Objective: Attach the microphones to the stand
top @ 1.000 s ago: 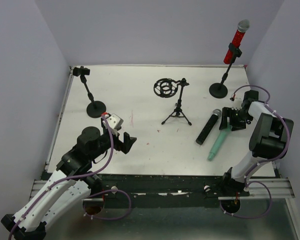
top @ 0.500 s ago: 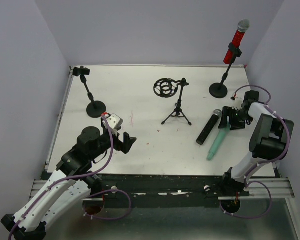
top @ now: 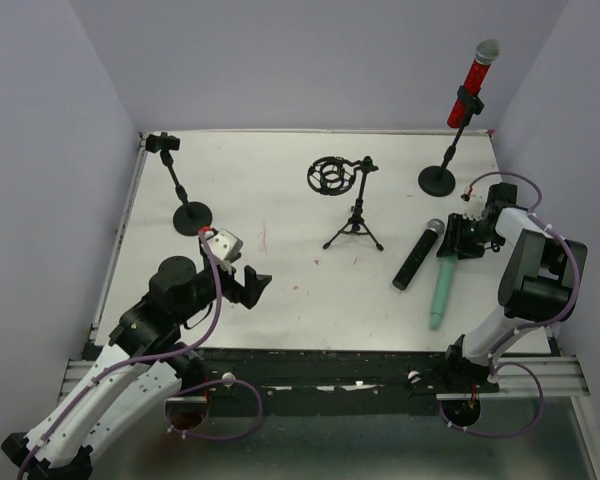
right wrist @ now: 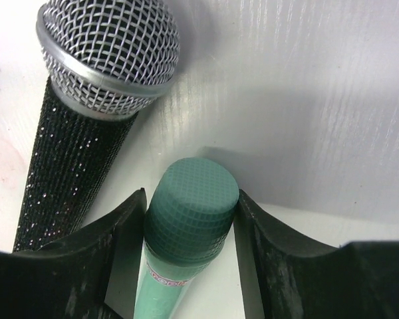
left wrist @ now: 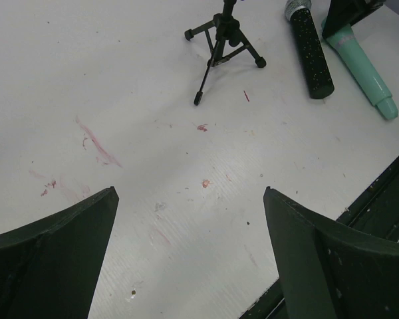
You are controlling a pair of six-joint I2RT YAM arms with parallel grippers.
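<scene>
The red microphone (top: 472, 80) stands clipped in the far-right stand (top: 437, 180). The black microphone (top: 418, 254) lies on the white table, and also shows in the right wrist view (right wrist: 86, 113). The mint-green microphone (top: 442, 290) lies beside it, tail toward the near edge. My right gripper (top: 458, 240) is low at its head. In the right wrist view the gripper (right wrist: 191, 194) has both fingers pressed against the green mesh head (right wrist: 186, 226). My left gripper (top: 250, 285) is open and empty above the table's near left (left wrist: 189, 199).
An empty clip stand (top: 177, 185) is at the far left. A small tripod (top: 352, 205) with a ring shock mount (top: 330, 176) stands in the middle. The table's dark front rail (top: 330, 360) runs along the near edge. Walls close in on three sides.
The mint-green microphone's tail has swung to the right, so it now lies nearly straight toward the near edge. My left arm has barely moved.
</scene>
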